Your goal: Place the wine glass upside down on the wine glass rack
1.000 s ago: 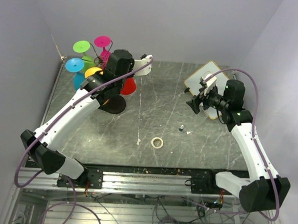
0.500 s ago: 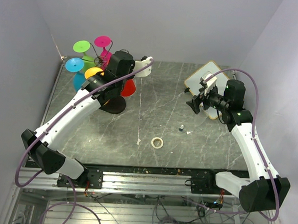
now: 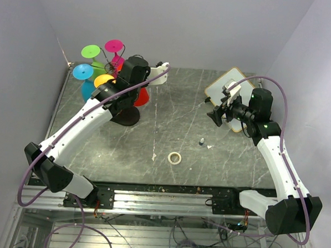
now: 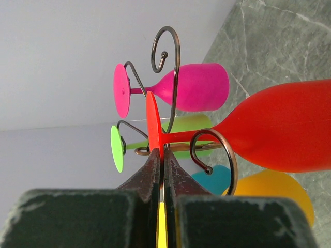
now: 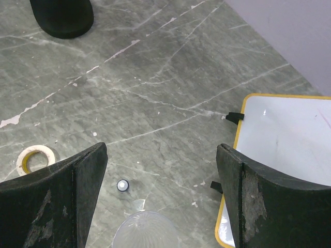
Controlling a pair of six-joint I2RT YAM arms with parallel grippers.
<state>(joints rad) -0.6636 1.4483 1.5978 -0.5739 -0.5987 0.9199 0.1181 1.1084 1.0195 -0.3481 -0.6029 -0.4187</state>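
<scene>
Wine glass (image 4: 279, 129) position as before

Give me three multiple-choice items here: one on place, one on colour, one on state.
1. The small pale tape ring lies: A) on the grey marble table; B) on a chair; C) on the floor.
2. The left end effector pinches the foot of a plastic wine glass coloured: A) pink; B) red; C) blue.
3. The right end effector is: A) shut on tape; B) shut on a glass; C) open, empty.
Key: A, top view shows it on stone; B, the pinched foot is red; C, jaws wide apart, gripping nothing.
</scene>
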